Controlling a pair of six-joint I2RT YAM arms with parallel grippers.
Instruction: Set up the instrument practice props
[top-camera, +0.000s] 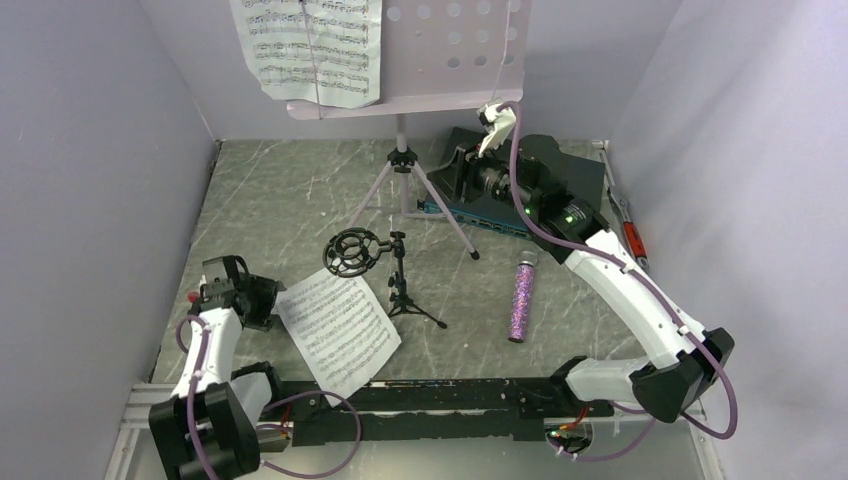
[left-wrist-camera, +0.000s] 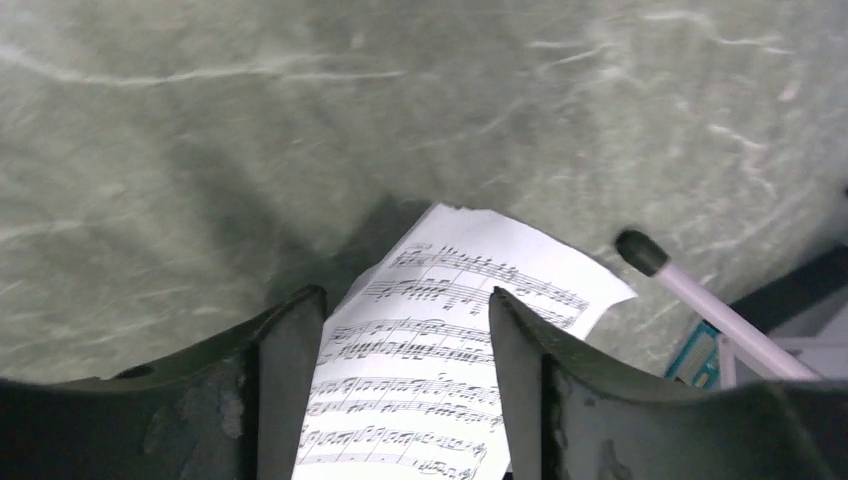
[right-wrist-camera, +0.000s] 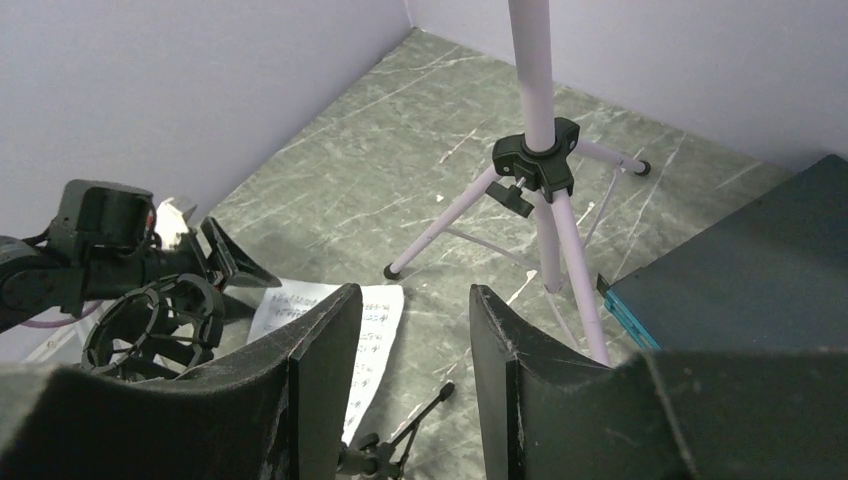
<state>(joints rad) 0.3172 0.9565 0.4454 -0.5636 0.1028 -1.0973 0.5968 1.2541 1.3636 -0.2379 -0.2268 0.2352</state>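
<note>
Near the lower left of the overhead view, the left hand (top-camera: 260, 306) is straddling the loose sheet-music page (top-camera: 338, 332) with fingers wide, while the right hand (right-wrist-camera: 408, 300) is hovering half-spread and empty beside the music stand (top-camera: 420, 85) tripod.

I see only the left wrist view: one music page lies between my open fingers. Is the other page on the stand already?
Observer: Yes, the second page rests on the music stand.
Operator: And where is the microphone?
Observer: The purple microphone lies flat on the table, right of the small black tripod, not in its ring.
Operator: Is the right gripper busy?
Observer: No, the right gripper is open and empty, near the stand's legs.
</note>
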